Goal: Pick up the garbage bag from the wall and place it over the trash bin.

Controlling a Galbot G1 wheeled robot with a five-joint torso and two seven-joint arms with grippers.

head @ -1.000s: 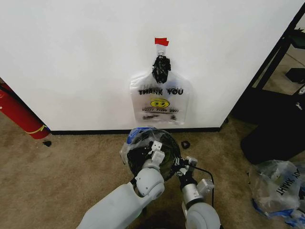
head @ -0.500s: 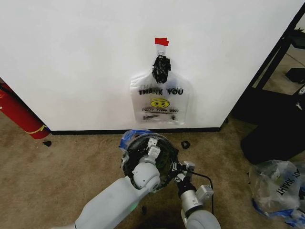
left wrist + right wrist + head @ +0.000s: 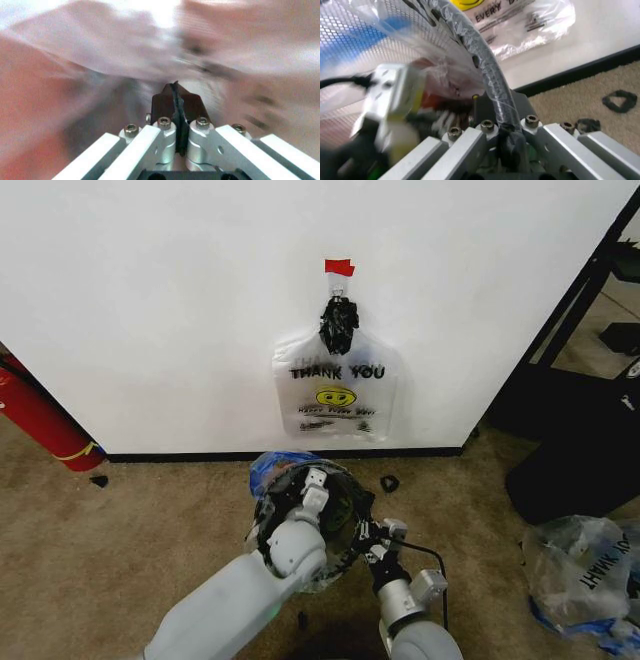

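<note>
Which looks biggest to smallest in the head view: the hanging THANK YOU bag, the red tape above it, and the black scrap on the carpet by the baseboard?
1. THANK YOU bag, clearly largest.
2. Red tape.
3. Black scrap, only slightly smaller, so unsure.

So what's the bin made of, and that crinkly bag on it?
The trash bin looks like metal or hard plastic mesh: its wall is full of tiny holes, under a dark rim. The garbage bag looks like thin shiny plastic film; it wrinkles and you can see through it.
</note>
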